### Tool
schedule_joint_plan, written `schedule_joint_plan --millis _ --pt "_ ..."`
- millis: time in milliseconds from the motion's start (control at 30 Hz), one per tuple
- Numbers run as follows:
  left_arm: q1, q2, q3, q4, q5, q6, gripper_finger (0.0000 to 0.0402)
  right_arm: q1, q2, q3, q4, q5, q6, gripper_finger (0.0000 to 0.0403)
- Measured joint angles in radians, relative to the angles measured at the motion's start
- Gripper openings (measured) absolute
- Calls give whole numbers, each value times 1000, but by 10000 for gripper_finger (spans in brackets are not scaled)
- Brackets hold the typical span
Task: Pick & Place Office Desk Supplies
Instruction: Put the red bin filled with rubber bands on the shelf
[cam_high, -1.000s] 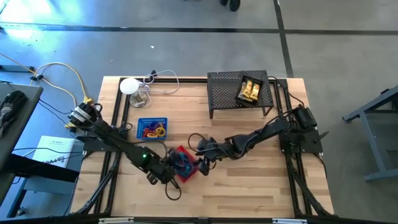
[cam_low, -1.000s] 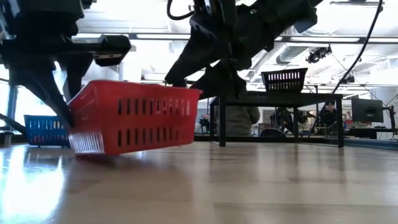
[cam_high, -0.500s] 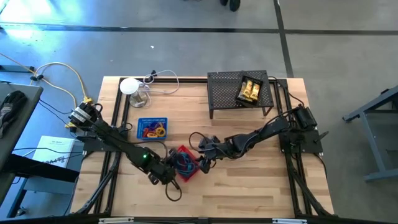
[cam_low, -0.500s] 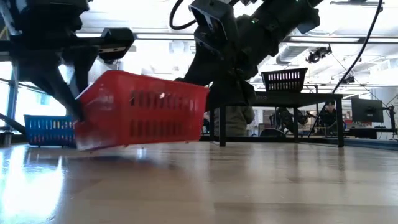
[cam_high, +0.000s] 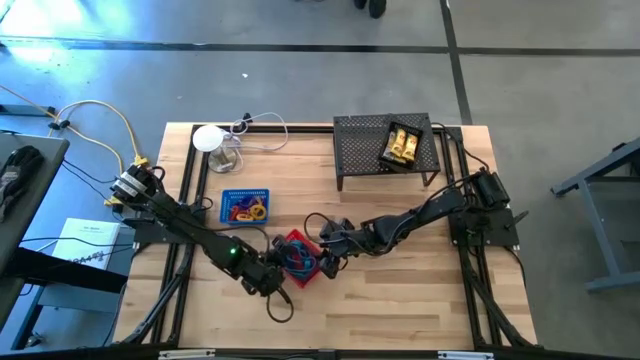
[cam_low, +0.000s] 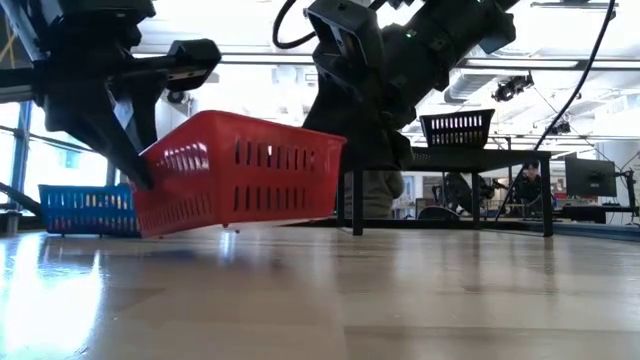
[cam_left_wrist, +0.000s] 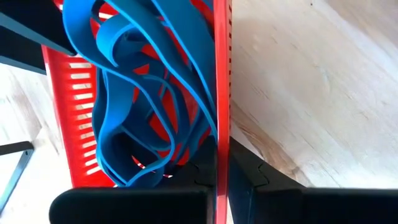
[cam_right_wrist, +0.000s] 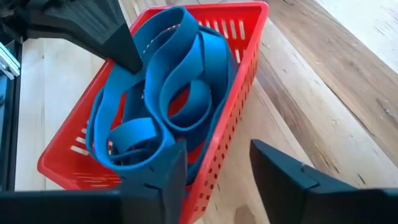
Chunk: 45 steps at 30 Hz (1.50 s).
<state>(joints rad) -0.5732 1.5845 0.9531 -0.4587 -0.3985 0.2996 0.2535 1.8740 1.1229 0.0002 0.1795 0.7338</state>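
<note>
Red basket (cam_low: 240, 185) hangs clear of table (cam_low: 400, 300), low view alone reveals.

The worktop (cam_high: 400, 300) is a pale wooden slab of butcher-block planks with a dark frame running along its edges. A black mesh shelf (cam_high: 362, 150) stands on it, with a black basket of yellow packs on the shelf's top. Well apart from the shelf, toward the far corner, sits a white round device (cam_high: 208, 138) with its cable (cam_high: 262, 132) looped just beside it. Nearer than that device rests a small blue basket (cam_high: 245, 206) holding orange and purple little rings. In the low view the red basket (cam_low: 240, 185) hangs tilted, clear of the wood.
</note>
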Motion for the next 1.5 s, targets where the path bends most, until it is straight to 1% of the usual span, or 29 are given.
schedule_joint_plan --millis 133,333,367,567,733,933,1167,1267,1367,1500 --pt "0 0 0 20 0 -3 7 0 0 0 0 0 4 110" --pt "0 0 0 23 0 -10 7 0 0 0 -2 -1 1 22" --pt "0 0 0 25 0 -15 7 0 0 0 -4 -2 1 14" --pt "0 0 0 41 0 -16 7 0 0 0 -11 1 1 7" --pt "0 0 0 57 3 -60 15 0 0 0 -12 3 -9 5" --pt "2 -2 1 76 4 -131 53 -1 0 0 -17 4 -28 5" --pt "-2 -2 1 134 6 -126 104 0 0 0 -24 -3 -31 4" --pt "-8 -2 1 171 2 -89 122 0 0 0 -34 -3 -27 4" --pt "-22 -2 1 211 -15 -61 131 2 0 0 -47 -2 -27 4" --pt "-48 -2 1 212 -56 -68 133 14 0 0 -57 15 -33 4"
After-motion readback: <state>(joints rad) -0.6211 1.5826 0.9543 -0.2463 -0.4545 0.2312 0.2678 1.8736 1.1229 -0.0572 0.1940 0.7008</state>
